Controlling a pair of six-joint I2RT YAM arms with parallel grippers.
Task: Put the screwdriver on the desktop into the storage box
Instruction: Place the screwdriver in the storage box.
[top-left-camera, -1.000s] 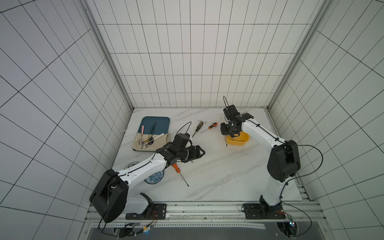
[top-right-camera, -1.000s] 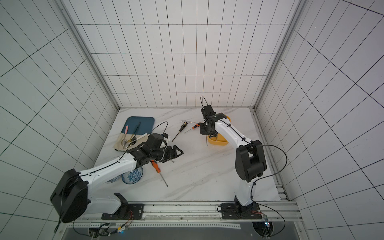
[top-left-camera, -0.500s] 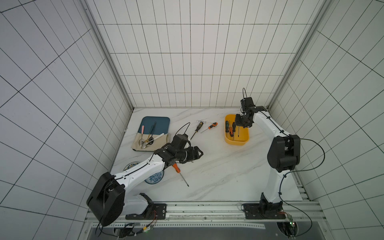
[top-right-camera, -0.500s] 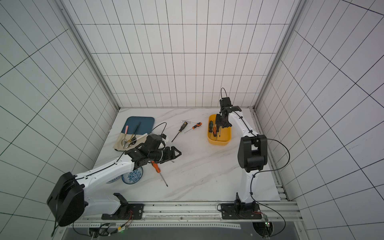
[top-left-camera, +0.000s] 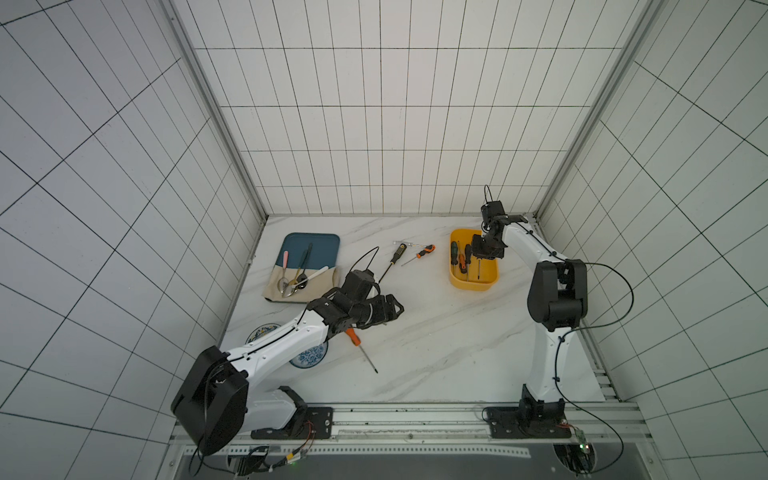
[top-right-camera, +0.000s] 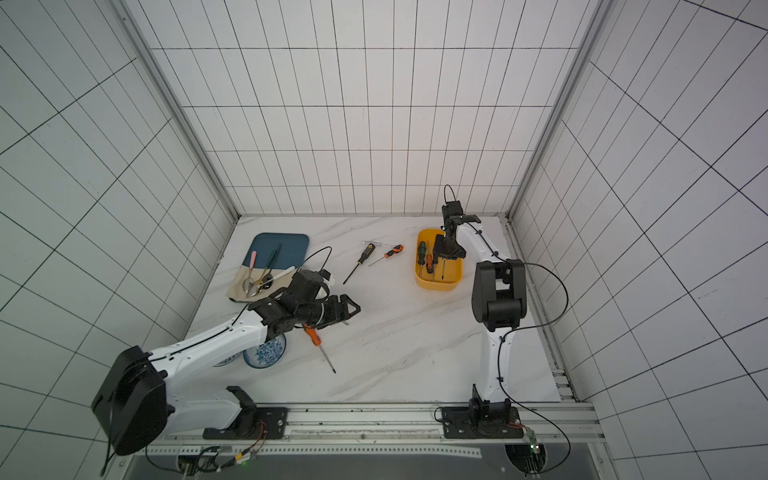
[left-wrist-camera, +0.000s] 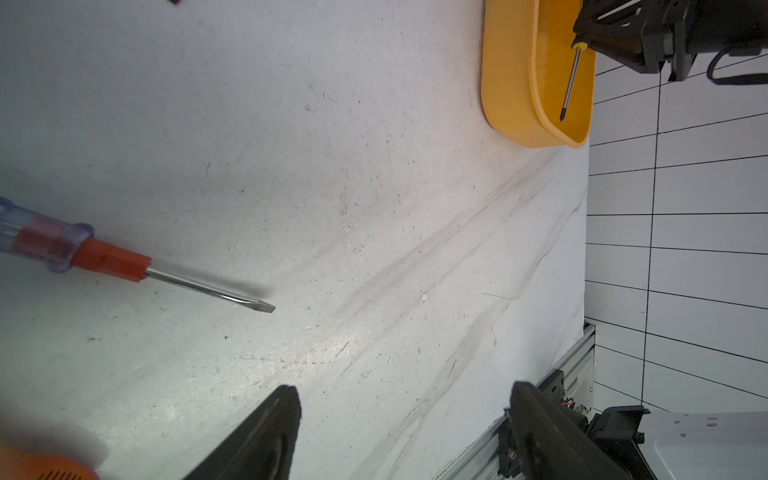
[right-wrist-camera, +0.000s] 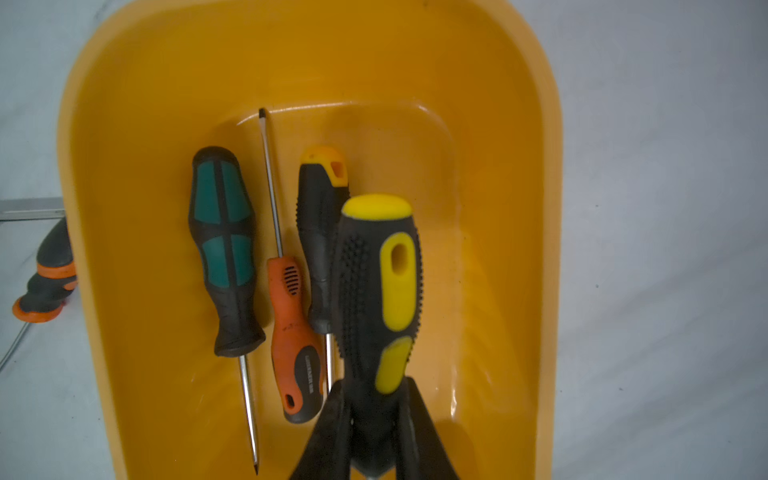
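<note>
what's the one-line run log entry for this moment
right fingers: shut on black-and-yellow rubber-grip screwdriver over yellow plastic storage box | left fingers: open, empty | three screwdrivers in box

Right gripper (right-wrist-camera: 374, 387) clamped on black-and-yellow screwdriver (right-wrist-camera: 376, 282) over yellow storage box (right-wrist-camera: 124, 124), green-handled screwdriver (right-wrist-camera: 224, 249), orange screwdriver (right-wrist-camera: 291, 328) and black screwdriver (right-wrist-camera: 316, 216) lying side by side inside

Both top views look steeply down from high above the robot's side, nearly alike, sharing the whole surface (top-left-camera: 436, 332). The left wrist view skims low across it toward the storage box (left-wrist-camera: 507, 83); the right wrist view stares closely into that same box.
</note>
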